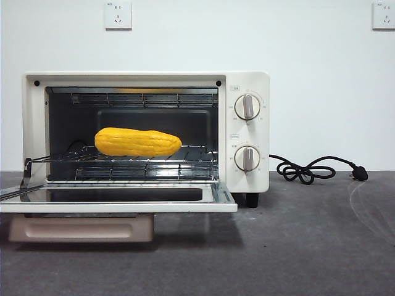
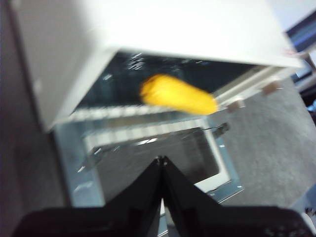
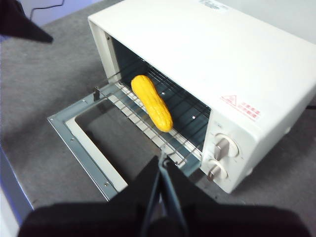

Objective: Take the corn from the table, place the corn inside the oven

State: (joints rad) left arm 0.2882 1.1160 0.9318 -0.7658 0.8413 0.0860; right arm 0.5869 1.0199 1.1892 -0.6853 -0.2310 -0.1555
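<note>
The corn (image 1: 137,142) is a yellow-orange cob lying on the wire rack (image 1: 197,154) inside the cream-white oven (image 1: 247,83), about at the rack's middle. The oven door (image 1: 117,203) hangs fully open and flat. The corn (image 2: 178,94) shows blurred in the left wrist view and the corn (image 3: 151,102) shows sharply in the right wrist view. My left gripper (image 2: 161,159) is shut and empty, above the open door. My right gripper (image 3: 162,159) is shut and empty, high above the oven's front near the knobs (image 3: 221,146). Neither gripper appears in the front view.
The oven's black power cord (image 1: 308,169) and plug lie on the dark grey table (image 1: 308,246) to the right of the oven. The door's beige handle (image 1: 80,228) hangs under the open door. The other arm's dark tip (image 3: 19,22) shows beyond the oven's far side.
</note>
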